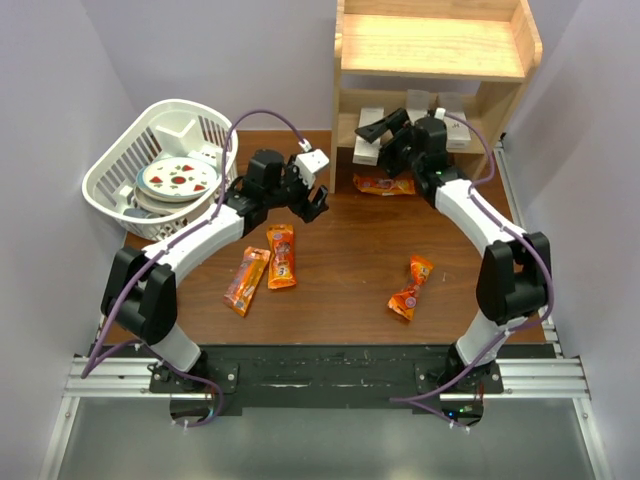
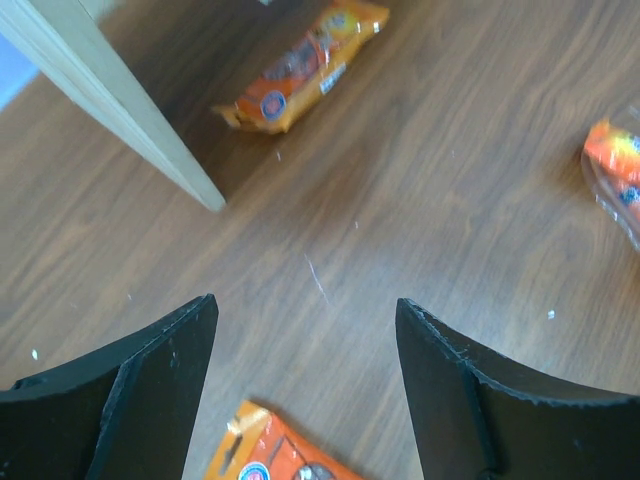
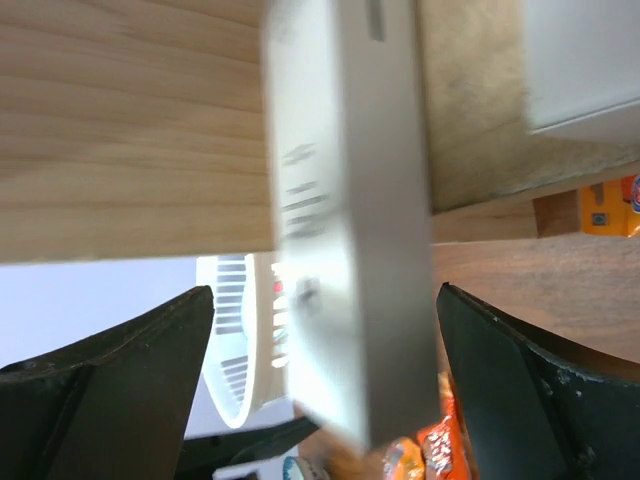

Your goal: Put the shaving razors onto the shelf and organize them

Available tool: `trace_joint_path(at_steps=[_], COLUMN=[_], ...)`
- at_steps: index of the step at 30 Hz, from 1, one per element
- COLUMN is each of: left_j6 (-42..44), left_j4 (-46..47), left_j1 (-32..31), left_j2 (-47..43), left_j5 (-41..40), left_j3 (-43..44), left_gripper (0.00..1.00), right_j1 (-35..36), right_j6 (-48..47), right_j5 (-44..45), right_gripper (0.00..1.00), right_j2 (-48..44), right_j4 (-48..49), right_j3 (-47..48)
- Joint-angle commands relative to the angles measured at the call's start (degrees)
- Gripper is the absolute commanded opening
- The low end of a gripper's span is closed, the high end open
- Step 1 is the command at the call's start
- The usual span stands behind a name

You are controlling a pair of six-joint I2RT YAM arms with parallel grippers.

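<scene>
Upper right of the overhead frame: our right gripper reaches into the lower level of the shelf, jaws spread wide around a razor box, apparently released to rest beside a second razor box. Our left gripper, unclenched and empty, waits mid-frame above the table.

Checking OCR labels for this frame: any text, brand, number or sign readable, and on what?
Nothing can be read clearly.
razor box: dark lines of print, too blurred to read.
orange snack packet: round logo and white label, too small to read.
other packets, overhead view: print too small to read.
</scene>
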Motion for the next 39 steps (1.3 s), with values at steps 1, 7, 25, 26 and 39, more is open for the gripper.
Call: trace_joint_path(at_steps=[1, 7, 25, 26, 39], left_j6=[-2.4, -5.8, -15.0, -15.1, -16.4], left_j4=[10.1, 16.1, 22.8, 22.8, 24.0], left_j1=[-0.9, -1.4, -2.0, -2.0, -3.3], left_j2=[1.0, 5.9, 12.2, 12.3, 17.9], left_j5=[-0.4, 1.2, 8.2, 8.7, 9.2], left_j3=[1.1, 5.9, 11.9, 11.9, 18.1], left_gripper=[0.77, 0.57, 0.00, 0.00, 0.00], right_j1=[-1.2, -3.7, -10.6, -10.7, -10.7], right_j6=[-3.0, -10.4, -46.9, -47.7, -46.4], right_j5=[-3.8, -10.6, -7.3, -5.3, -1.2], right_gripper=[0.99, 0.99, 0.00, 0.00, 0.00], right_j2=[-8.4, -10.6, -30.8, -32.0, -29.2], right_j4=[-2.6, -13.9, -13.6, -12.9, -12.7], right_j3=[-0.1, -0.8, -12.7, -14.2, -15.6])
